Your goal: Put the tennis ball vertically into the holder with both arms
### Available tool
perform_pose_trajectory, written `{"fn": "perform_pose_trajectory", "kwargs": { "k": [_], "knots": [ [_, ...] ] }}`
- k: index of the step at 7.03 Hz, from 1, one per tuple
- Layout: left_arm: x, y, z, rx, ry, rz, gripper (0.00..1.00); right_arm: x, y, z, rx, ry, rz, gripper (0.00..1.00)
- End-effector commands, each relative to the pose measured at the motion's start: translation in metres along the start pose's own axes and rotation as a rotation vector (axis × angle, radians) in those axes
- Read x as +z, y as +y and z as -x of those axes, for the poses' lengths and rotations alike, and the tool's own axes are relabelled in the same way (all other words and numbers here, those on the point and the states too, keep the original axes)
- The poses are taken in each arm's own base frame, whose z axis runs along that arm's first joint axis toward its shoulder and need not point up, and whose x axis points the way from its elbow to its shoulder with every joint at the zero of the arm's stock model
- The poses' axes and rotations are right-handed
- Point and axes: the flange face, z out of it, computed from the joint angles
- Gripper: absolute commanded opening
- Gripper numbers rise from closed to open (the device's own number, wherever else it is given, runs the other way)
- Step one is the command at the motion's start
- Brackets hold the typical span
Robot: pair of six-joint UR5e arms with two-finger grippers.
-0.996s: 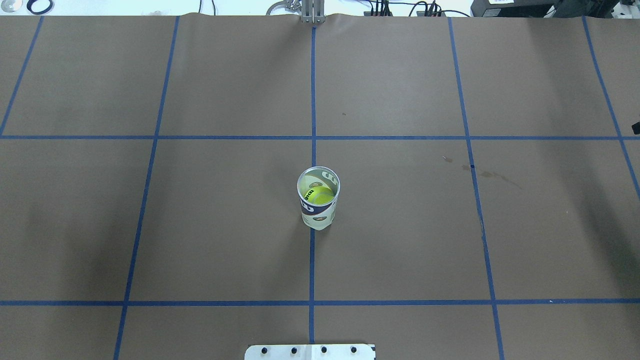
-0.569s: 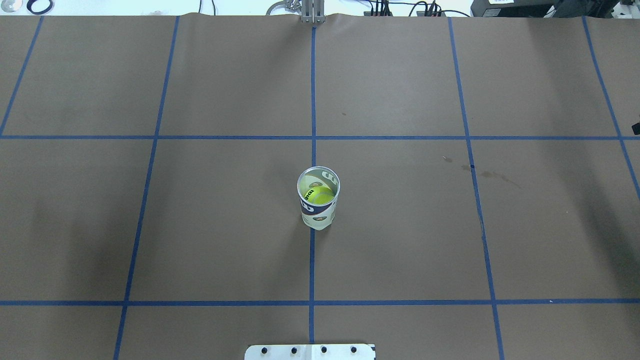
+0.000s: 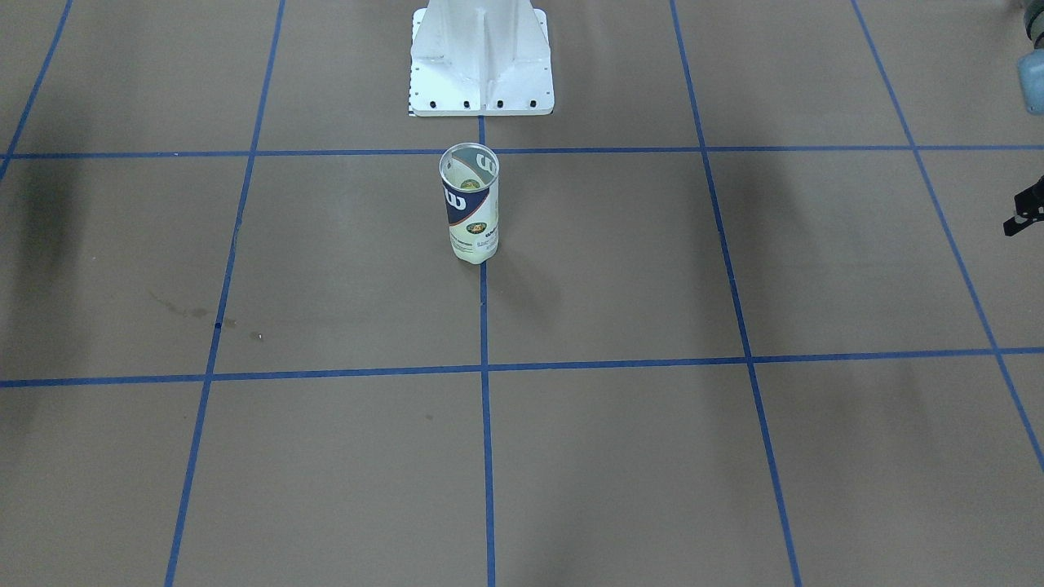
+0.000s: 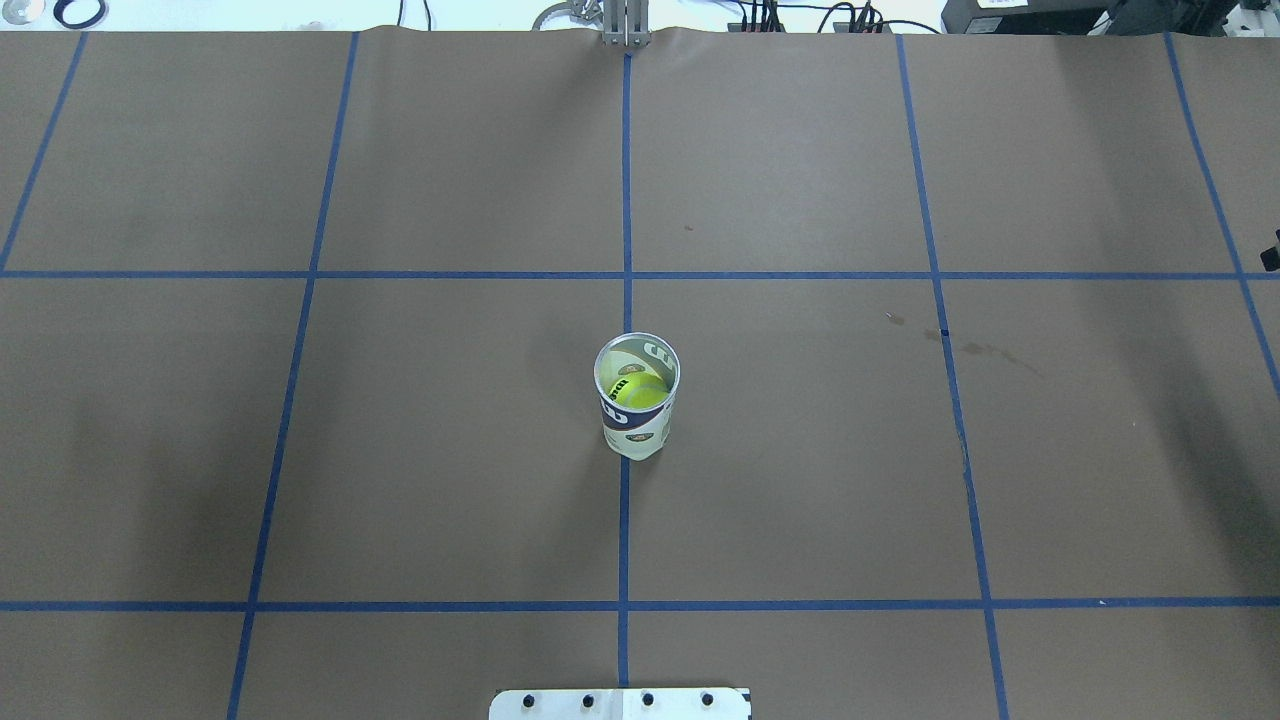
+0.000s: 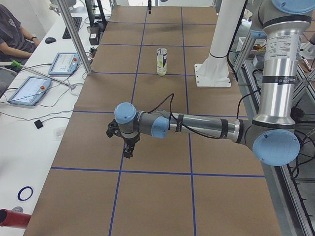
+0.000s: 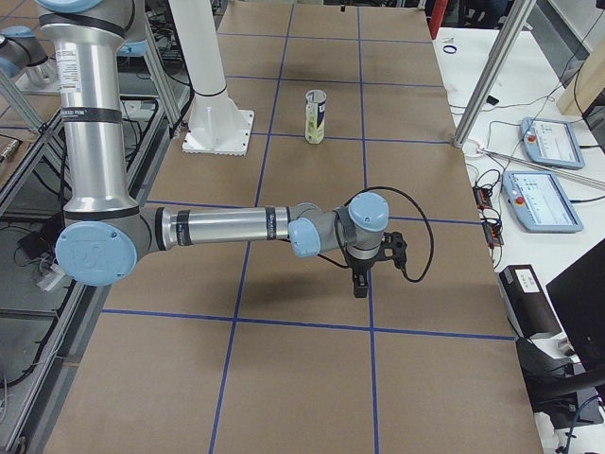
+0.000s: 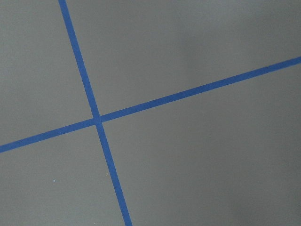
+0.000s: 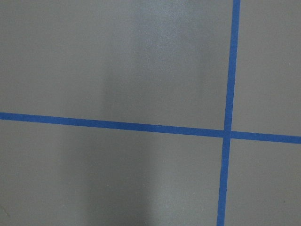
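Change: over the last second almost nothing moves in the overhead view. The can [image 4: 636, 400] and the ball [image 4: 638, 392] stay exactly where they were.
Can: it stands upright on the counter [image 4: 800, 480], open end up, on the middle blue tape line [image 4: 624, 520] and near the white base [image 3: 481, 61]. Nothing touches it.
Ball: it sits inside the can, below the metal rim, and it shows yellow through the open top.
Left arm: it is stretched low over the counter, well apart from the can. The left end effector [image 5: 127, 153] points down at the paper.
Right arm: it takes the same pose at the other end of the counter. The right end effector [image 6: 359, 287] also points down, well apart from the can.
Grip state: both end effectors are released. No ball or can shows between the fingers.
Wrist cameras: both see only brown paper and a crossing of tape lines.
Meaning for the task: I judge that the insertion is done. The ball rests in the upright can, both arms are away, and nothing seems left to do except to stay parked.
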Motion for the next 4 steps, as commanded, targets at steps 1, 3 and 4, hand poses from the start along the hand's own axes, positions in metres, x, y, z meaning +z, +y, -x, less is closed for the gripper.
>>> {"fn": "perform_pose_trajectory", "kwargs": {
  "k": [1, 3, 4],
  "knots": [
    [-0.0009, 0.0002, 0.0002, 0.000, -0.001, -0.002, 1.00, 0.0082, 0.0015, -0.0080, 0.012, 0.005, 0.016, 0.99],
    [-0.0011, 0.0021, -0.0004, 0.000, 0.000, -0.002, 1.00, 0.0069, 0.0020, -0.0079, 0.011, 0.003, 0.013, 0.99],
    [-0.0013, 0.0059, -0.0006, 0.003, -0.001, -0.003, 1.00, 0.0067, 0.0014, -0.0074, 0.012, 0.001, 0.015, 0.99]
  ]
}}
